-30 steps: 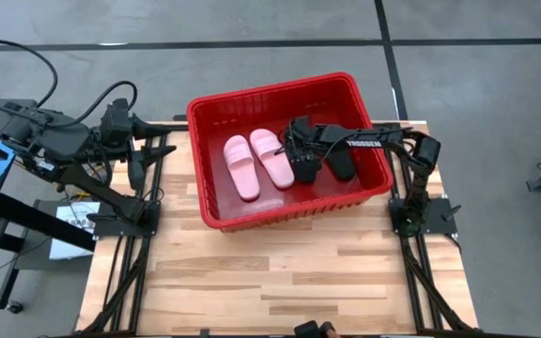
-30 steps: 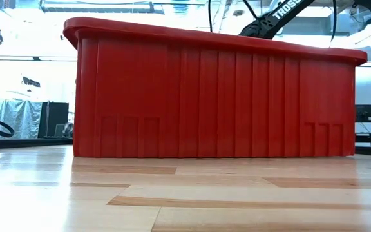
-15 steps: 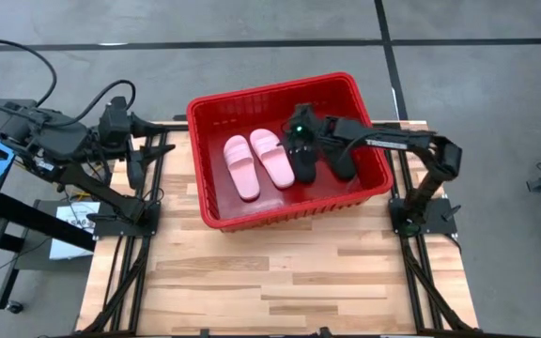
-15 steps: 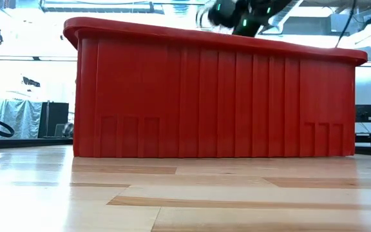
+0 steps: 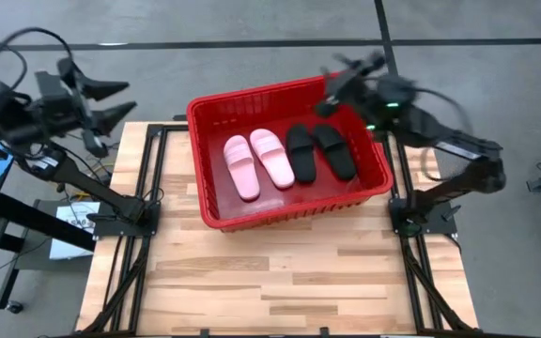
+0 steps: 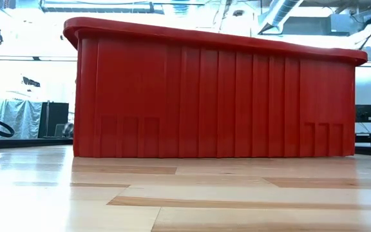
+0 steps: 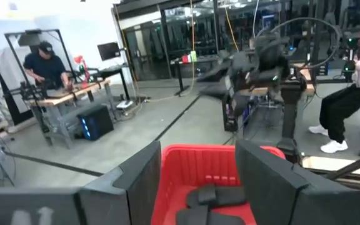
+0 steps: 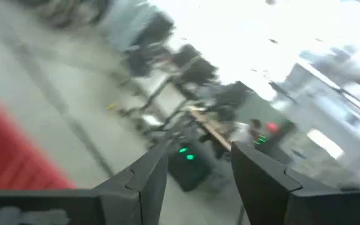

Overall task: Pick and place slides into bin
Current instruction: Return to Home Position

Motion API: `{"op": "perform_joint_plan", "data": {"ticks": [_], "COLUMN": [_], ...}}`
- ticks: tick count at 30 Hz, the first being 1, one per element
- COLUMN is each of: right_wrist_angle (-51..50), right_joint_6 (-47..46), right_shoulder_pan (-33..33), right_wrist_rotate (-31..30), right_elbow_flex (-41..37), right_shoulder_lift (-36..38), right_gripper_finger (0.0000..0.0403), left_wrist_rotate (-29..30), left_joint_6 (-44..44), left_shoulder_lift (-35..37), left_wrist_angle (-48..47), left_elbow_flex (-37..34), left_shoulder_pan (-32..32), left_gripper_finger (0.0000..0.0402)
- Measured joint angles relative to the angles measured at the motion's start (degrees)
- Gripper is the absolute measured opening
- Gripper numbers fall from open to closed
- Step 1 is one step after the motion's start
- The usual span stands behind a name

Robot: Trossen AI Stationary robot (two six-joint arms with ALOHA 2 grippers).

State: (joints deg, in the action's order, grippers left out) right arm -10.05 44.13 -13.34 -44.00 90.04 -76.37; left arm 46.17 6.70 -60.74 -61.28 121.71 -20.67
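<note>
Robotics lab, concrete floor, glass partitions, person at a workbench, ceiling ducts overhead

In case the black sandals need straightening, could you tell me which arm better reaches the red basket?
Right, probably: the right gripper hangs open over the far right corner of the red slotted plastic basket, near the black slide sandals. The left gripper sits off the table's far left corner.

The right gripper is no longer down inside the bin. It now shows blurred over the bin's upper right corner, fingers apart, and the black slides lie uncovered. The left gripper has swung from beside the bin's left wall toward the frame's upper left. In the low view, the arm above the rim is gone.
</note>
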Motion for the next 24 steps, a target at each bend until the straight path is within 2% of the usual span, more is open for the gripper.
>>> {"op": "perform_joint_plan", "data": {"ticks": [3, 8, 11, 13, 15, 21, 24], "right_wrist_angle": [0.35, -2.14, -7.82, -11.69, -14.9, -18.63, -19.8], "right_joint_6": [-8.76, -29.46, -35.19, -39.07, -41.33, -45.53, -46.31], "right_shoulder_pan": [1.5, 5.95, 10.85, 14.05, 16.68, 19.73, 19.71], "right_wrist_rotate": [-3.39, -1.93, 0.86, 3.76, 9.38, 33.38, 44.4], "right_elbow_flex": [0.17, 0.22, 0.22, 0.18, 0.15, 0.11, 0.09], "right_shoulder_lift": [4.68, 10.8, 13.18, 14.26, 15.21, 15.72, 15.55], "right_gripper_finger": [0.0166, 0.0169, 0.0171, 0.0171, 0.0171, 0.0167, 0.0166], "left_wrist_rotate": [0.02, -3.78, -10.17, -14.8, -17.4, -17.83, -22.73], "left_joint_6": [1.43, 0.3, -1.25, -1.36, -1.37, 0.37, -0.86], "left_shoulder_lift": [2.08, 6.85, 11.46, 14.86, 18.56, 30.73, 36.6], "left_wrist_angle": [-1.63, -6.34, -4.02, 0.02, 4.7, 29.5, 38.84], "left_elbow_flex": [-0.02, -1.98, -8.82, -16.01, -24.88, -54.88, -66.7], "left_shoulder_pan": [0.01, 0.02, 0.02, 0.01, 0.0, 0.0, 0.0], "left_gripper_finger": [0.0197, 0.0197, 0.0197, 0.0197, 0.0197, 0.0197, 0.0197]}}
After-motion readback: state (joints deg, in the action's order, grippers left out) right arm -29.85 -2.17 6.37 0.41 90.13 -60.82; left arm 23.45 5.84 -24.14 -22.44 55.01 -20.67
